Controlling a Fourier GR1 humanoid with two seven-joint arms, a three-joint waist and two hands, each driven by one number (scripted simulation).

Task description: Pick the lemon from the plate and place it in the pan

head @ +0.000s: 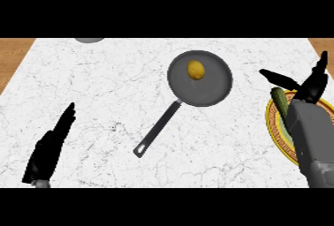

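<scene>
Right hand is hovering over the plate at the view's right edge, fingers spread wide and straight, thumb pointing left, holding nothing; its grey forearm is running down to the lower right corner and covering most of the plate.

Lemon is lying inside the pan, in the upper left part of the dark round bowl, apart from the rim; nothing is touching it; it is sitting well apart from the right hand.

Pan is resting on the counter right of centre; its handle is pointing down and to the left, ending in a loop.

Plate is showing only as a yellow rim with a darker ring, between the forearm and the white marble; a green, elongated thing is lying on its upper left part, partly under the hand; what it is I cannot tell.

Left hand is resting at the lower left, open, fingers straight and pointing up and slightly right, holding nothing, well apart from the pan.

Counter is white marble with grey veins; brown wood is showing past its upper left and upper right corners; a grey round shape is peeking in at the top edge, mostly cut off.
</scene>
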